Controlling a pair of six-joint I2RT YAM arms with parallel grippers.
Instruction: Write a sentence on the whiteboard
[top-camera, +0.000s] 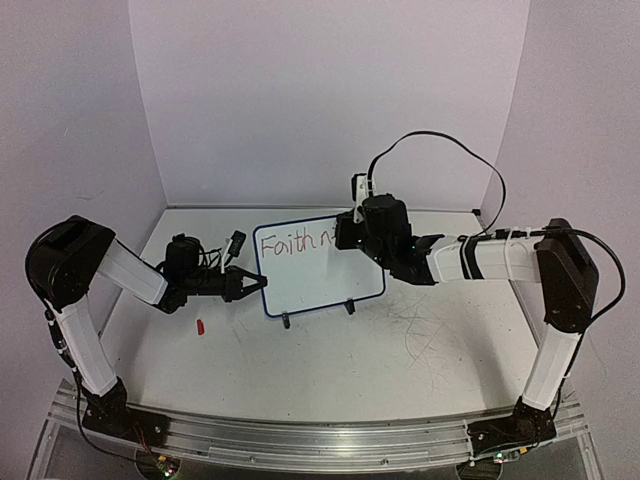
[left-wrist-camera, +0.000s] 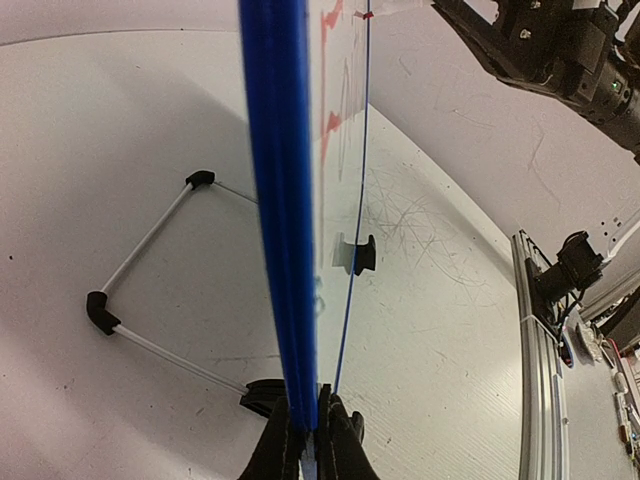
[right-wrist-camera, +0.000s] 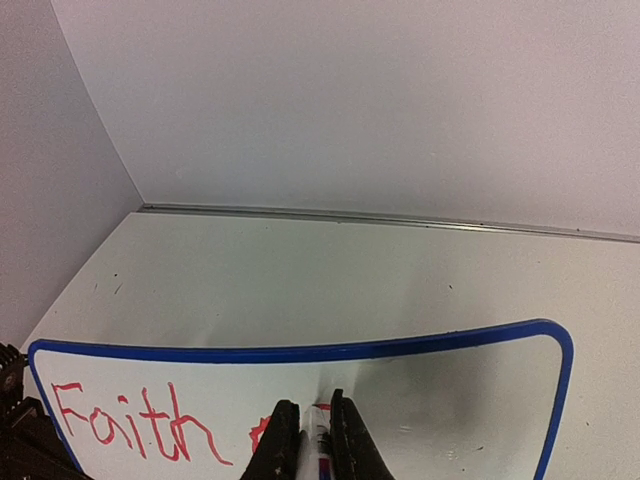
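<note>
Right claw (right-wrist-camera: 315, 432) closed on a white marker (right-wrist-camera: 320, 442) at the small blue-framed white whiteboard (top-camera: 325, 280), upright mid-surface (top-camera: 420, 350), left claw (left-wrist-camera: 312, 425) pinching its side edge; hard marker pressure could tilt the board back, smearing the red handwritten sentence (right-wrist-camera: 130, 428), "Faith n" so far.

We look into a plain booth: a pale back wall (top-camera: 330, 100) at twelve o'clock, a left wall (top-camera: 70, 120) at nine and a right wall (top-camera: 590, 110) at three, all the same lavender-white. The white desk (top-camera: 330, 370) spreads between them, with dark scuffs (top-camera: 420, 322) toward four o'clock. A ribbed metal rail (top-camera: 320, 440) runs along six o'clock. The light is soft and even, and the shadows are faint.
</note>
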